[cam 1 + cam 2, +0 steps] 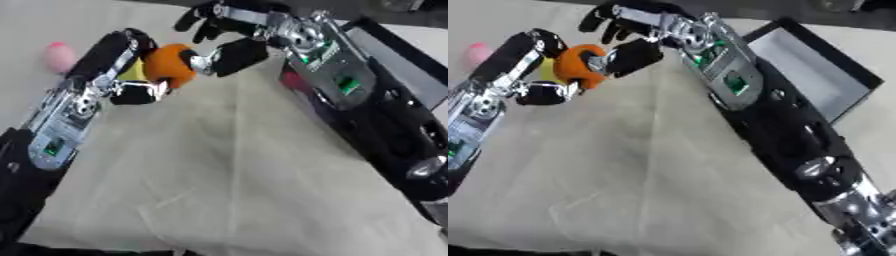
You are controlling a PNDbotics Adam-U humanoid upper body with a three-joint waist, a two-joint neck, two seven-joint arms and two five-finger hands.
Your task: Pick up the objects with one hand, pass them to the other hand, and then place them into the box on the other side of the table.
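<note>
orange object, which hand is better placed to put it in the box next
Right, probably. The box lies on the robot's right, beside the right arm, and the right hand is already above the orange object. The left hand, curled round it, is across the table from the box.

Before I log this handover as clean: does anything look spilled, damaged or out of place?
Nothing stands out. The round orange object sits between the left hand and right hand above the creased beige cloth. A small pink object lies apart, far left; the black-rimmed box sits right.
</note>
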